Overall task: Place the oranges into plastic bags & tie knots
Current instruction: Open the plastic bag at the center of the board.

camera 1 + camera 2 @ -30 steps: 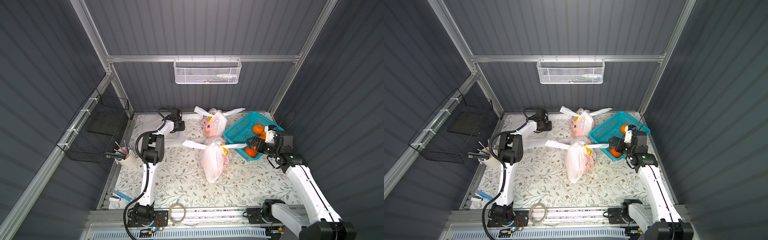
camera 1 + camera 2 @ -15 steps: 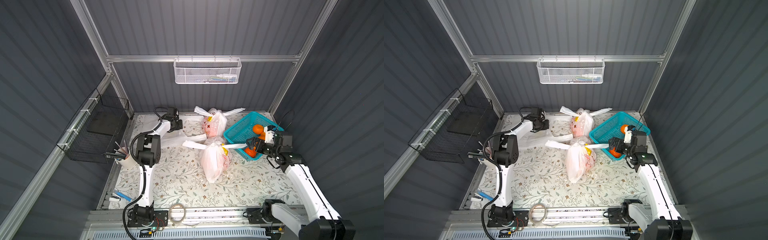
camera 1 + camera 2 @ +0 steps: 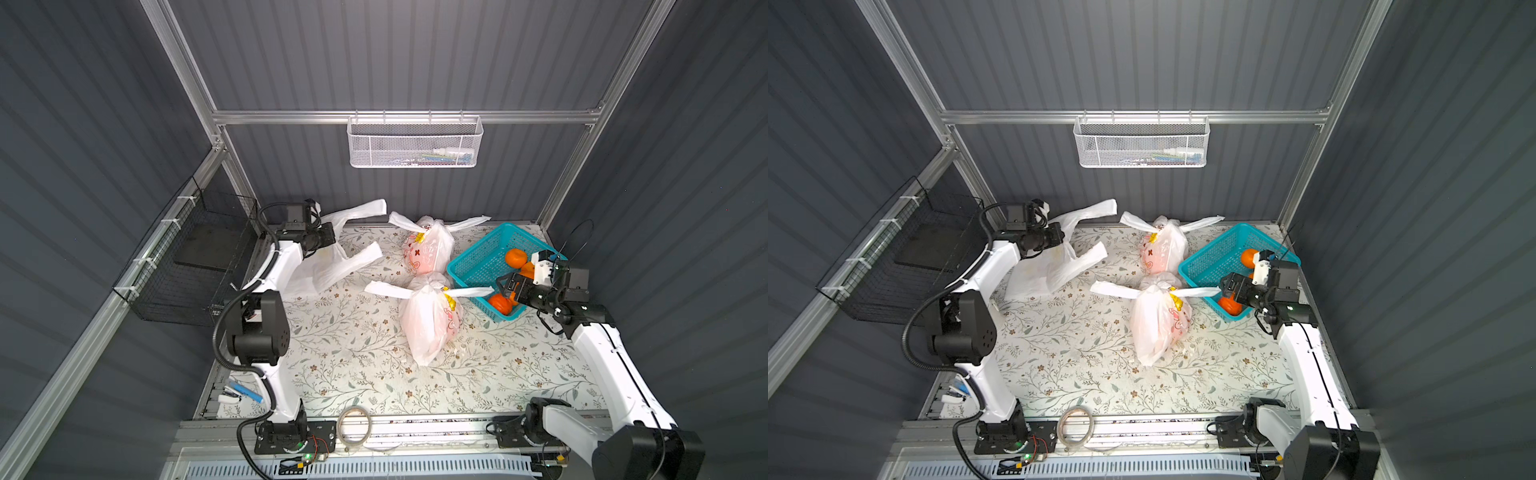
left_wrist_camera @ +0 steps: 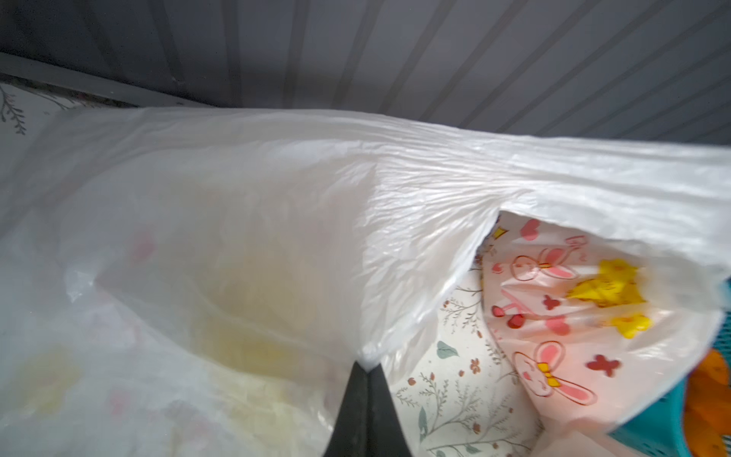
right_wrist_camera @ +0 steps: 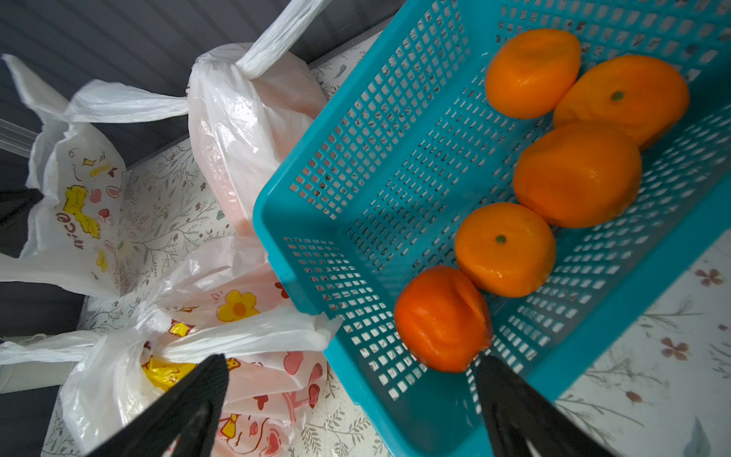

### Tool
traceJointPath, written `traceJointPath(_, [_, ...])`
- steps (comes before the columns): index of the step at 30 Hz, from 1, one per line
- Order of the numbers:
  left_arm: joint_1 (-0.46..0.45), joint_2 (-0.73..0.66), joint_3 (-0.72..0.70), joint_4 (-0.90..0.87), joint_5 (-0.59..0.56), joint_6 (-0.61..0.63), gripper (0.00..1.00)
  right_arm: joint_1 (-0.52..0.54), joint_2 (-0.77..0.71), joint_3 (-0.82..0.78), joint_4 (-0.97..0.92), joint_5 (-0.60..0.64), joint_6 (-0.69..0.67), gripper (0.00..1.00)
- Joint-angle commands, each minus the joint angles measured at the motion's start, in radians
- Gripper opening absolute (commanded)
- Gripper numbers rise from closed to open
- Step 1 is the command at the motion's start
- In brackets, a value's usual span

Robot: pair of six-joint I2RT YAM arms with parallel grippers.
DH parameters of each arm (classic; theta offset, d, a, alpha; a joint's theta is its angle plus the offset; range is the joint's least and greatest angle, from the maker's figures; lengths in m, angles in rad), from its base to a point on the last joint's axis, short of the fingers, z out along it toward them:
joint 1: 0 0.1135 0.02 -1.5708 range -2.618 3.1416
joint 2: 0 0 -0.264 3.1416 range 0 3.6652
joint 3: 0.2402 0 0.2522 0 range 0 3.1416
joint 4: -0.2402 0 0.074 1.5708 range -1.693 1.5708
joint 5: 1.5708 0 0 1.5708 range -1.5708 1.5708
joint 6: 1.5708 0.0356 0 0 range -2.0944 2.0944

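- Two knotted plastic bags (image 3: 428, 328) stand on the counter (image 3: 353, 365); five oranges (image 5: 577, 174) lie in the basket (image 5: 356, 158), far right.
- Left pincer (image 4: 368, 366) grips an empty bag (image 4: 237, 217), far left.
- Right pincer (image 5: 350, 358) gapes wide over the basket.

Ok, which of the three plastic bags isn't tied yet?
The flat bag at the far left, pinched in the left hand: its handles lie loose and apart. The back bag and the centre bag are bulging and knotted.
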Motion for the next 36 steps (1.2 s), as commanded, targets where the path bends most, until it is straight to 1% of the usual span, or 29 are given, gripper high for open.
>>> traceJointPath(1, [0.01, -0.09, -0.056, 0.045, 0.205, -0.068, 0.0, -0.003, 0.004, 0.025, 0.063, -0.182, 0.051, 0.99])
traceJointPath(2, [0.01, -0.112, -0.075, 0.056, 0.232, -0.081, 0.0, -0.001, 0.001, 0.012, 0.119, -0.24, 0.093, 0.99])
traceJointPath(4, [0.01, -0.164, -0.13, 0.093, 0.301, -0.124, 0.0, 0.018, -0.002, -0.034, 0.295, -0.364, 0.221, 0.96])
traceJointPath(6, [0.007, -0.208, -0.177, 0.137, 0.361, -0.179, 0.0, 0.073, 0.006, -0.078, 0.502, -0.434, 0.366, 0.93])
traceJointPath(7, [0.004, -0.233, -0.238, 0.167, 0.383, -0.212, 0.0, 0.11, 0.019, -0.094, 0.598, -0.441, 0.429, 0.91])
traceJointPath(9, [-0.016, -0.275, -0.287, 0.188, 0.39, -0.238, 0.0, 0.19, 0.058, -0.093, 0.735, -0.42, 0.507, 0.88])
traceJointPath(11, [-0.051, -0.313, -0.309, 0.167, 0.375, -0.234, 0.0, 0.272, 0.123, -0.075, 0.836, -0.391, 0.569, 0.86])
traceJointPath(13, [-0.093, -0.349, -0.346, 0.178, 0.374, -0.254, 0.0, 0.344, 0.183, -0.049, 0.928, -0.354, 0.627, 0.82])
traceJointPath(15, [-0.138, -0.378, -0.378, 0.196, 0.351, -0.276, 0.0, 0.407, 0.236, -0.029, 1.005, -0.314, 0.664, 0.8])
traceJointPath(17, [-0.189, -0.398, -0.402, 0.2, 0.316, -0.287, 0.0, 0.459, 0.292, -0.001, 1.026, -0.278, 0.671, 0.78])
traceJointPath(19, [-0.222, -0.41, -0.423, 0.21, 0.315, -0.304, 0.0, 0.501, 0.341, 0.026, 1.026, -0.255, 0.673, 0.78])
traceJointPath(22, [-0.244, -0.434, -0.462, 0.243, 0.293, -0.333, 0.0, 0.537, 0.405, 0.045, 1.06, -0.231, 0.708, 0.75])
traceJointPath(26, [-0.301, -0.434, -0.478, 0.276, 0.285, -0.35, 0.0, 0.577, 0.486, 0.08, 1.114, -0.226, 0.75, 0.72])
traceJointPath(29, [-0.341, -0.418, -0.478, 0.288, 0.283, -0.353, 0.0, 0.6, 0.536, 0.109, 1.142, -0.222, 0.769, 0.7])
traceJointPath(33, [-0.374, -0.395, -0.479, 0.309, 0.288, -0.36, 0.0, 0.612, 0.574, 0.137, 1.121, -0.199, 0.759, 0.69])
traceJointPath(36, [-0.39, -0.383, -0.481, 0.327, 0.294, -0.366, 0.0, 0.614, 0.607, 0.147, 1.137, -0.19, 0.779, 0.65])
